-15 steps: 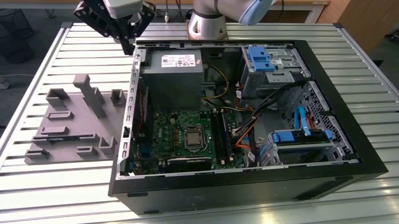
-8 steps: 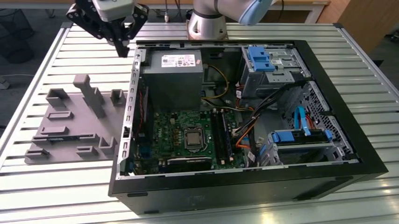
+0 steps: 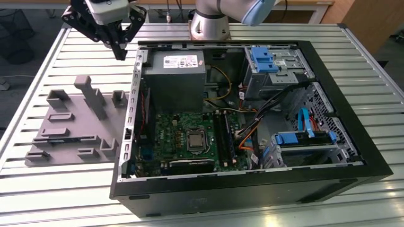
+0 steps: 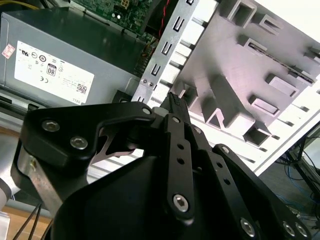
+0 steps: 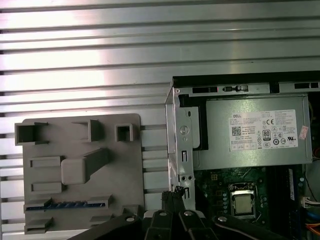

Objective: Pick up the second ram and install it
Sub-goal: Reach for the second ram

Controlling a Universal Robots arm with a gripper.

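Exterior view: the gripper (image 3: 119,53) hangs just outside the open computer case (image 3: 252,189), fingers pinched together on nothing, with the grey holder tray (image 3: 69,127) below it. First wrist view: past the fingertips (image 5: 172,200), away from the case, a thin blue strip, probably the second ram (image 5: 65,205), sits in a tray slot. Second wrist view: the tips meet, empty.

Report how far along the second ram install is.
Done: nothing that shows. The second ram lies in its slot on the grey holder tray, outside the computer case. In hand: nothing; the gripper is shut and empty, hovering near the case's wall beside the tray. Left: the pickup and the seating in the motherboard.
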